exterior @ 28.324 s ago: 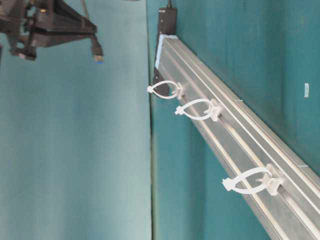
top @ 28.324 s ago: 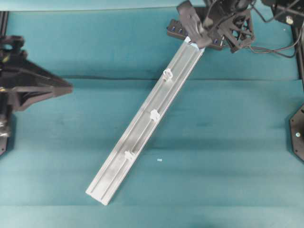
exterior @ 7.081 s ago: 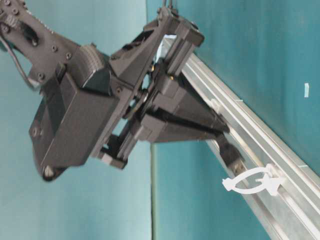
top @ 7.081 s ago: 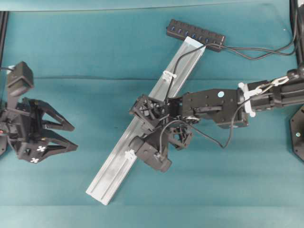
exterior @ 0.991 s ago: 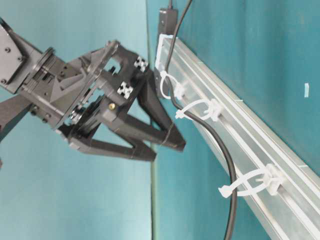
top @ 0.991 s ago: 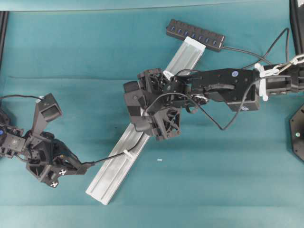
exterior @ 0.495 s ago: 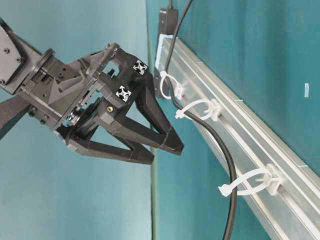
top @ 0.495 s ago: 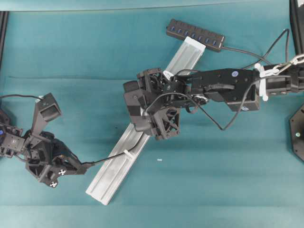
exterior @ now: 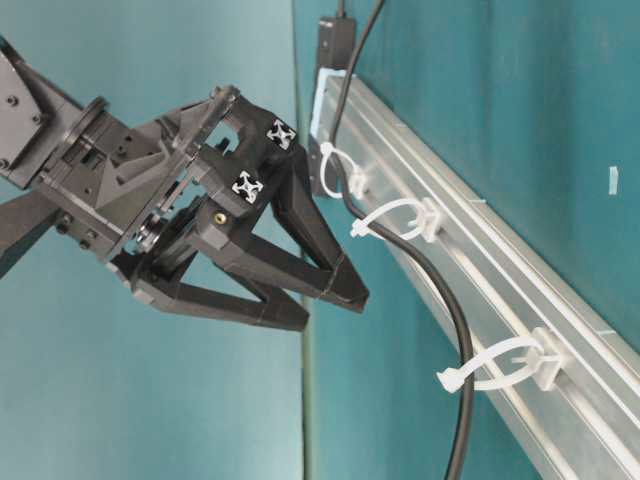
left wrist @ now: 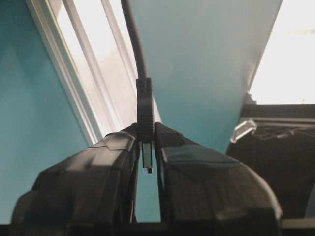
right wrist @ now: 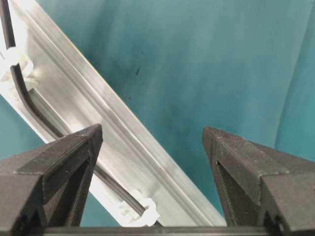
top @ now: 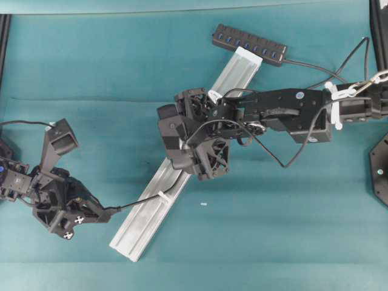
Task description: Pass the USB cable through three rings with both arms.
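Overhead: left gripper point(top: 108, 211) pinched the thin black USB cable point(top: 136, 202); right arm hid the middle white plastic ring on the silver aluminium rail point(top: 142, 223).
Table-level: cable ran through all three rings point(exterior: 490, 368), its end cut off below.
Left wrist: plug clamped.
Right wrist: right gripper point(right wrist: 152, 137) spread, empty.

Black USB cable point(exterior: 448, 305) threaded through three white rings point(exterior: 398, 219), plug pinched in left gripper point(left wrist: 146, 162)
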Motion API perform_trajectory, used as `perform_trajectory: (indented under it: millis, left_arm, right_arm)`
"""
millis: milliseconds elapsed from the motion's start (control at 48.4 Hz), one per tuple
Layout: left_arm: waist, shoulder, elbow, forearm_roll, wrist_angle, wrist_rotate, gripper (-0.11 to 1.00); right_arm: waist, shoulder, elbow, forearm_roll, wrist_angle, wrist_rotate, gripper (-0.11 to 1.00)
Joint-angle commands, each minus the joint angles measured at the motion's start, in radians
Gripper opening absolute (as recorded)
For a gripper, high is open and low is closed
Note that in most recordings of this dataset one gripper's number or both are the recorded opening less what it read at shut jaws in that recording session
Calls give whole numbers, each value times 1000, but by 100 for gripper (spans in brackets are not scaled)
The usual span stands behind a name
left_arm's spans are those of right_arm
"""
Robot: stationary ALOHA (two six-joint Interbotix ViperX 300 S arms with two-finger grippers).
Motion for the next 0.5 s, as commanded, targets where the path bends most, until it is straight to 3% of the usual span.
perform_trajectory:
  millis: [0,475]
  left_arm:
    - [-3,-23,-21,3,-12,3,9]
    - [5,15,-61,3,-49,3,9]
  right_arm:
    - [8,-9,-9,-2,-9,12,86]
    - [12,-9,-9,0,-11,12,86]
